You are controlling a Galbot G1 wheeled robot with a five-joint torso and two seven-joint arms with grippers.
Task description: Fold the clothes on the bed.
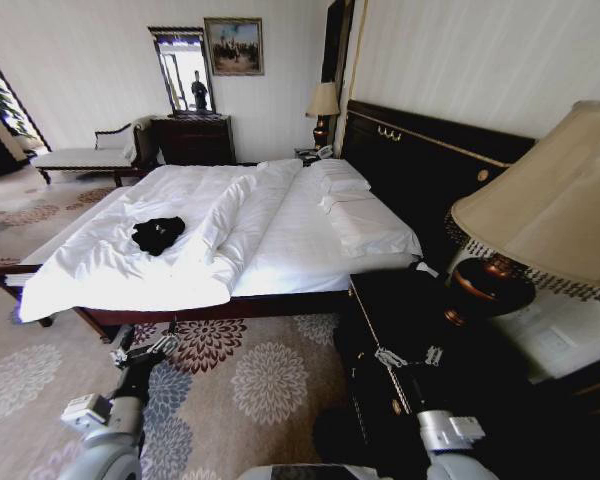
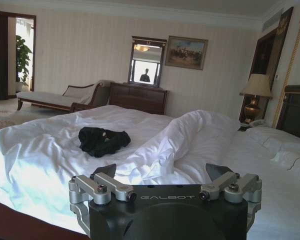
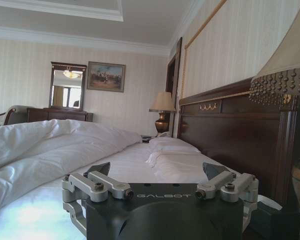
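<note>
From the head view, the crumpled black fabric T-shirt lay bunched on the rumpled white duvet of the large dark-framed bed, toward the robot's left half of the mattress. The left gripper hung low over the floral carpet, short of the bed's near edge; the right gripper sat in front of the dark wooden nightstand, beside the beige-shaded table lamp. The shirt looked well out of reach, so a stretch across could have snagged the loose duvet.

In the left wrist view, the left gripper stood with fingers apart, empty, aimed toward the shirt to the left of a raised duvet fold.

In the right wrist view, the right gripper was likewise spread and empty, close to the fringed lamp; swinging it risked knocking that over.
</note>
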